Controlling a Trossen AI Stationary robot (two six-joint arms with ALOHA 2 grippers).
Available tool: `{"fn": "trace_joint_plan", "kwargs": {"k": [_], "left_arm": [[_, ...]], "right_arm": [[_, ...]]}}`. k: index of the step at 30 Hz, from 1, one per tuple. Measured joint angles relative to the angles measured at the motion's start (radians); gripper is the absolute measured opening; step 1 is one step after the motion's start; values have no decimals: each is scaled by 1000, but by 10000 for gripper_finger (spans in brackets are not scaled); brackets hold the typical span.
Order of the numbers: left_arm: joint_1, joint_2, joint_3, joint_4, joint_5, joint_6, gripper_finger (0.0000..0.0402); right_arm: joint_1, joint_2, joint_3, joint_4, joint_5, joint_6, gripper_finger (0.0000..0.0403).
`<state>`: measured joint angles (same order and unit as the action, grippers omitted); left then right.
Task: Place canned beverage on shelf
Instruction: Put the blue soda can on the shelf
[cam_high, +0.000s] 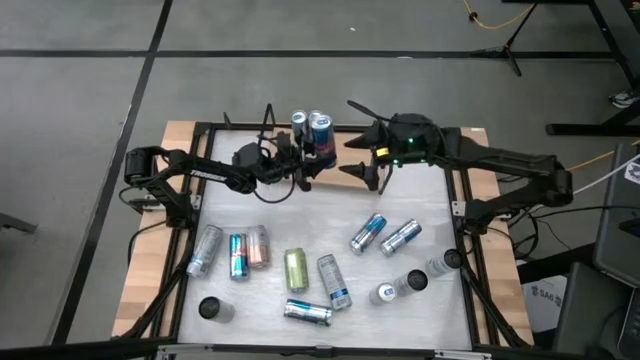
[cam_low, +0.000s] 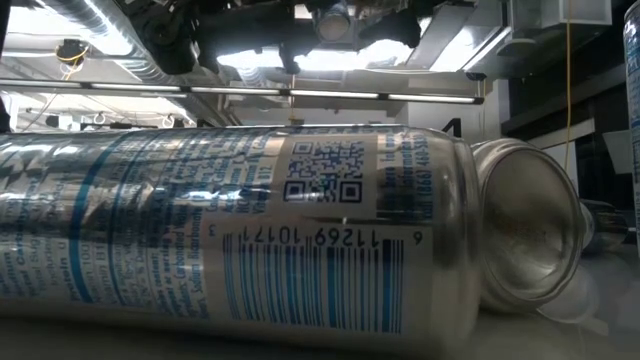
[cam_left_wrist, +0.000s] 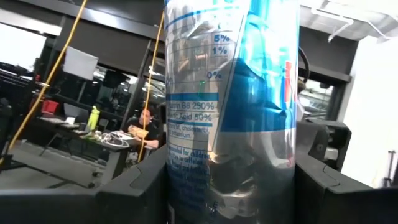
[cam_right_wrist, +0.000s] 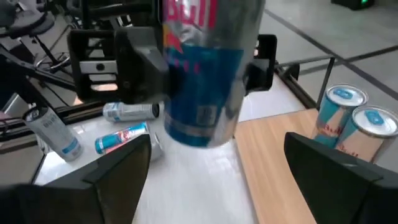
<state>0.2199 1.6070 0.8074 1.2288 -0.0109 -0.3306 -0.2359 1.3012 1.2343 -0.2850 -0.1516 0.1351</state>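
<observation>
Near the top centre of the high view, the left gripper (cam_high: 318, 152) is clamped on a blue-and-silver can (cam_high: 322, 131), holding it upright just above the light wooden shelf (cam_high: 352, 172) at the table's far edge. Another can (cam_high: 299, 121) stands just beside it, at its left in the frame. In the left wrist view the held can (cam_left_wrist: 230, 112) fills the centre of the frame, with a dark finger against each flank, so the hold is on the cylindrical wall at about mid-height. In the right wrist view it (cam_right_wrist: 205, 74) hangs in the upper middle above the board, with two more cans (cam_right_wrist: 354, 121) standing at the right edge. The right gripper (cam_high: 378, 172), just right of the left one, has its fingers spread apart and empty. The can looks rigid but thin-walled, likely dented by a hard squeeze, and its glossy surface may slip; a moderate mid-body grip seems best, with the can kept vertical so its narrow base sets flat.
</observation>
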Motion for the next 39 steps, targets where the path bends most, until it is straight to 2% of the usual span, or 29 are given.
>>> {"fn": "trace_joint_plan", "kwargs": {"k": [5, 15, 19, 28, 31, 39], "left_arm": [[0, 0, 0, 0, 6, -1, 210], [-14, 0, 0, 3, 5, -1, 210], [-22, 0, 0, 5, 7, -3, 210], [-33, 0, 0, -1, 22, -2, 210], [-33, 0, 0, -5, 22, -2, 210], [-33, 0, 0, -24, 25, 1, 225]], "right_arm": [[1, 18, -2, 2, -13, 19, 358], [1, 112, -1, 160, -57, 56, 358], [1, 139, -1, 215, -111, 54, 358], [1, 157, -1, 229, -121, 45, 356], [1, 157, -2, 229, -121, 43, 338], [1, 157, -2, 230, -146, 44, 258]]}}
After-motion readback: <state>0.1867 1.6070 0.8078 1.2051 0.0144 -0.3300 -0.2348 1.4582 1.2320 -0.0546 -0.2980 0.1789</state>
